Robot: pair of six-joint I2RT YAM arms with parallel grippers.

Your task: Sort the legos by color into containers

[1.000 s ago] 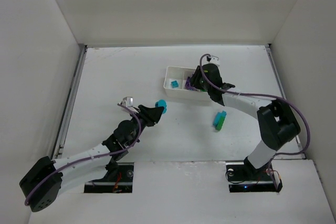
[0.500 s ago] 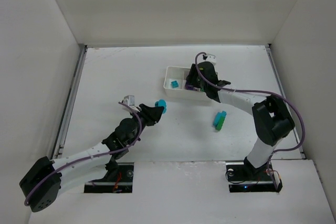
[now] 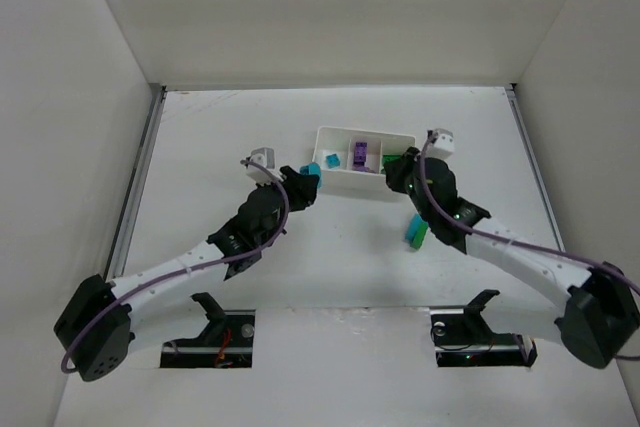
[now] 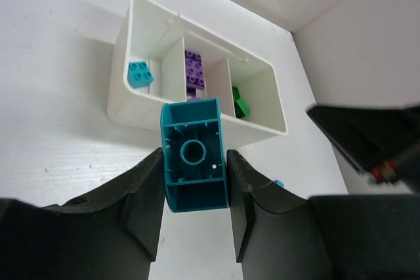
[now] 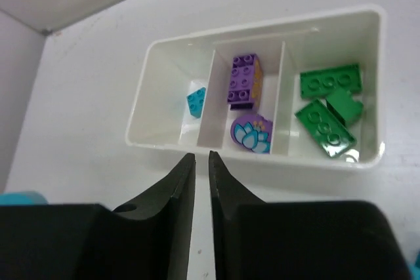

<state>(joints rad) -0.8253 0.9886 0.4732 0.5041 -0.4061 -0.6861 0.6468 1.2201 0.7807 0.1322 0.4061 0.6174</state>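
Teal brick [image 4: 194, 185] is clamped by its side faces between the left gripper [image 4: 194, 157] pads, so the bottom is free for a drop. It is held in the air just short of the tray [image 4: 131, 106], toward the left compartment, where another teal piece [image 4: 139, 74] already lies (purple bricks [image 4: 193, 70] middle, green bricks [image 4: 241, 104] right). The hollow underside is turned to the wrist camera, studs away toward the tray. The footprint looks oblong, with the long axis running up-down in the left wrist view. Right gripper [image 5: 198, 159] is pinched almost closed on nothing near the tray's green end, judged clear of the drop path. A green-teal stack [image 3: 417, 230] lies unsorted on the table [image 3: 220, 147].
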